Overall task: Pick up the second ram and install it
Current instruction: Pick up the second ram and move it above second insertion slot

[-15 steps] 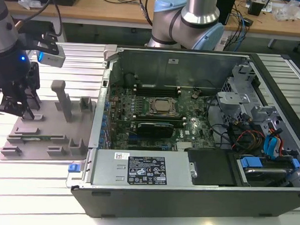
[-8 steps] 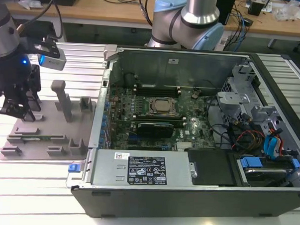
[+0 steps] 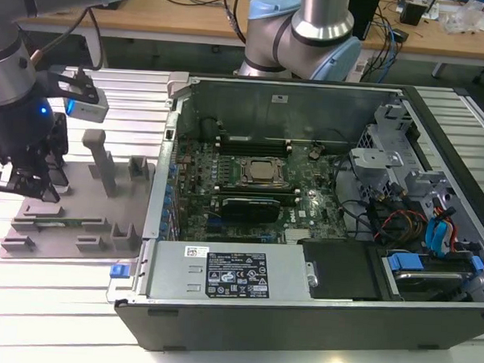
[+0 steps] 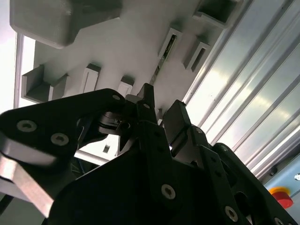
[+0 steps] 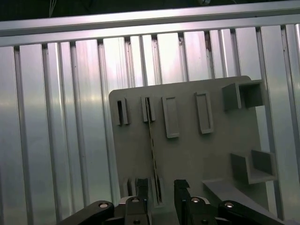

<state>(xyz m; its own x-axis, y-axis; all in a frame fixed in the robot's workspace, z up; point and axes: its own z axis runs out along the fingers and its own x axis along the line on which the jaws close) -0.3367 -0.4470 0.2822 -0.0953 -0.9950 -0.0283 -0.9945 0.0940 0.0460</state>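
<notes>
A ribbed aluminium table (image 3: 60, 302), its long grooves catching the light, is carrying everything, with a wooden desk (image 3: 177, 14) running along behind it. Toward the exterior view's left, a matte grey tray (image 5: 197, 154) is lying flat on the ribs, moulded with narrow rectangular slots and blocky raised stops. The second ram (image 5: 152, 140), a thin green stick, is standing on edge in one line of slots. The gripper (image 5: 161, 190) is hanging over the tray's end at the exterior view's left, its black fingers (image 5: 181, 190) parted narrowly, one on each side of the stick's end (whether they are touching it I cannot tell). Bare ribbed metal is lying open around the tray's other sides. On the exterior view's right, an open steel-walled computer case (image 3: 220, 325) is sitting just beside the tray.
</notes>
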